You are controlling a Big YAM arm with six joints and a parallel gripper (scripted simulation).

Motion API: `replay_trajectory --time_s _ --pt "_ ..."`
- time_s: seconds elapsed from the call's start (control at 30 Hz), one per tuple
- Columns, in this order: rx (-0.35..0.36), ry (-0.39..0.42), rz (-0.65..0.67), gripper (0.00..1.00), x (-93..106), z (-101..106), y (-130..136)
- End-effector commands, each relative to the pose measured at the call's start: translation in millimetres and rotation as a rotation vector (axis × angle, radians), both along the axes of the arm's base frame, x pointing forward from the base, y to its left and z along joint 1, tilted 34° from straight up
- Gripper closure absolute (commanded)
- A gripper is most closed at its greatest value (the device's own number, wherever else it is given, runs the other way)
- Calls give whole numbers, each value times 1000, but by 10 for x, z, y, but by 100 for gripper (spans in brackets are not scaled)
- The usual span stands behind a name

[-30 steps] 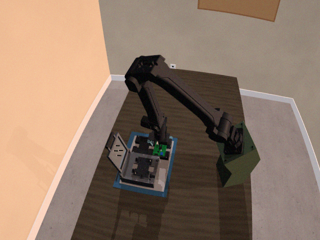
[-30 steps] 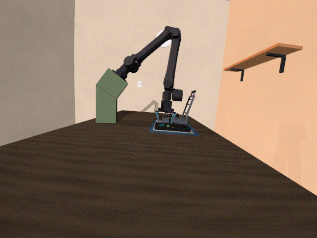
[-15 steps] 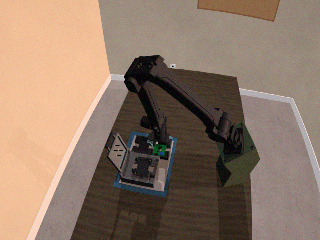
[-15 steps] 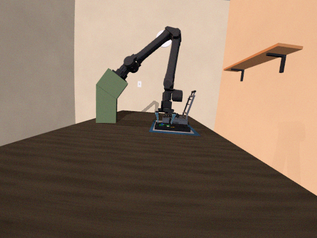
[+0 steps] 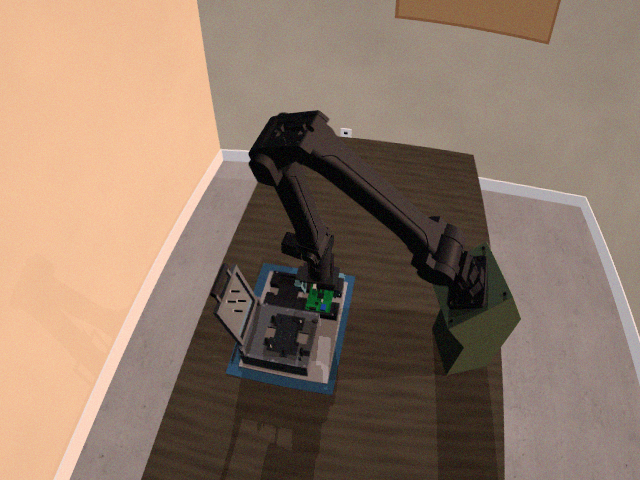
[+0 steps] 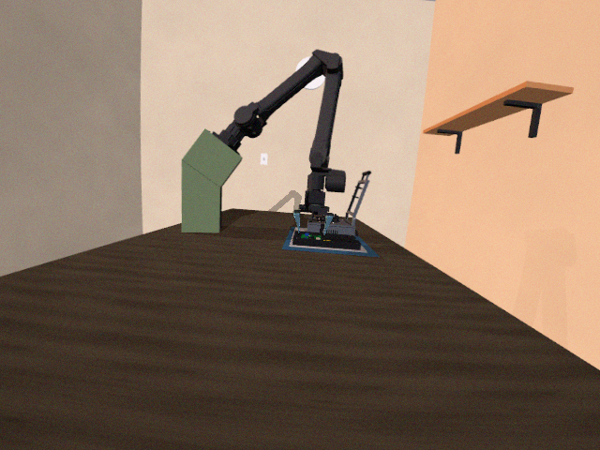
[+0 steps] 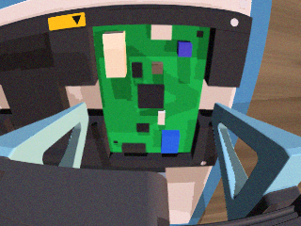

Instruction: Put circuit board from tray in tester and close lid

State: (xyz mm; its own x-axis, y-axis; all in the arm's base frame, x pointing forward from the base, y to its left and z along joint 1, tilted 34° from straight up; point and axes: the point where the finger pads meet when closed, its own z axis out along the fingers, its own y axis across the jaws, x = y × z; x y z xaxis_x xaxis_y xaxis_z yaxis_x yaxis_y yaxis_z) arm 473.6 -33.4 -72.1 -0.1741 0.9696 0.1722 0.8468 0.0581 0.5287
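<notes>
The green circuit board (image 5: 319, 299) (image 6: 309, 236) (image 7: 124, 101) lies face up in one pocket of the black tray (image 6: 338, 244) (image 7: 141, 18); the other pocket is empty. In the wrist view its large white part is at the far left, and its blue part is at the end nearer the tester. My gripper (image 5: 320, 287) (image 6: 312, 232) (image 7: 150, 110) is open and empty, its fingertips beside the board's long edges near the finger recesses, not touching it. Their exact height is hard to tell. The tester (image 5: 273, 365) (image 6: 346, 227) stands beside the tray. Its lid (image 5: 233, 308) (image 6: 357, 196) is open, its plate without a board. Pins and hook are too small to tell.
The tray and tester stand on a pale sheet with a blue border (image 5: 305, 386) (image 6: 369, 251). The raised lid stands on the tester's side away from the green arm pedestal (image 5: 478, 330) (image 6: 201, 205). Dark wooden table (image 5: 382, 413) surrounds the sheet.
</notes>
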Motion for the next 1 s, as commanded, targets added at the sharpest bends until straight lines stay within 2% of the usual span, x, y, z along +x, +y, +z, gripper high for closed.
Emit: replay_trajectory --time_s 0.0,0.97 --pt "0 5 -2 8 4 -51 30" --pt "0 -1 -1 8 44 -66 46"
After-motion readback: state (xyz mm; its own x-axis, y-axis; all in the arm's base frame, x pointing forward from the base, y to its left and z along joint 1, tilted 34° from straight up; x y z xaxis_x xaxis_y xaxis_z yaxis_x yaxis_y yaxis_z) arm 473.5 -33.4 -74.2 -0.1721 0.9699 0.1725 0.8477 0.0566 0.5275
